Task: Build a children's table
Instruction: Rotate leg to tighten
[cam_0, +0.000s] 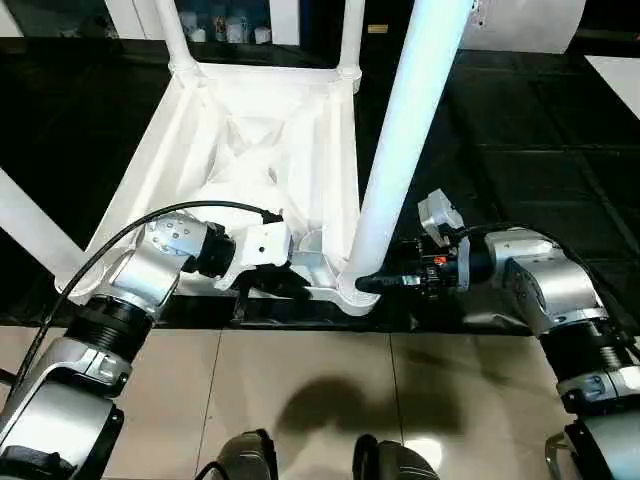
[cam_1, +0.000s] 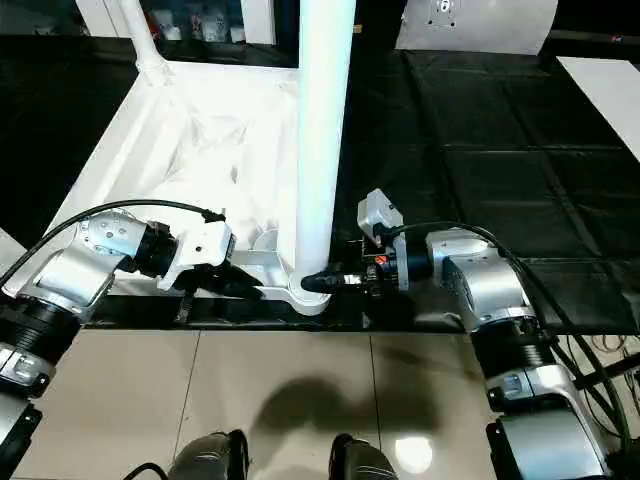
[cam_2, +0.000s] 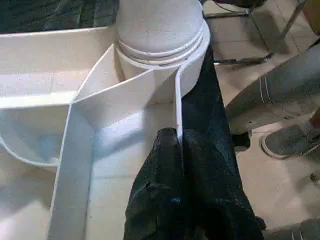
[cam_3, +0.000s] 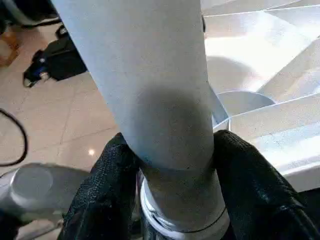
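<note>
The top (cam_0: 250, 150) lies upside down on a black mat (cam_0: 520, 150), ribs up. The right gripper (cam_3: 175, 200) has its jaws clamped around the base of the near leg (cam_0: 400, 150), just above its corner socket (cam_0: 352, 290). The left gripper (cam_2: 177, 165) pinches a thin rib (cam_2: 178, 105) beside that socket. Four legs show: two at the far corners, one at the near left, and this one. A person's shoe (cam_2: 290, 142) stands on the floor nearby.

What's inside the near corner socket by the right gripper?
A white leg stands in the near corner socket, with the right gripper closed around its base. The leg fills the socket, so how deep it sits is hidden.
</note>
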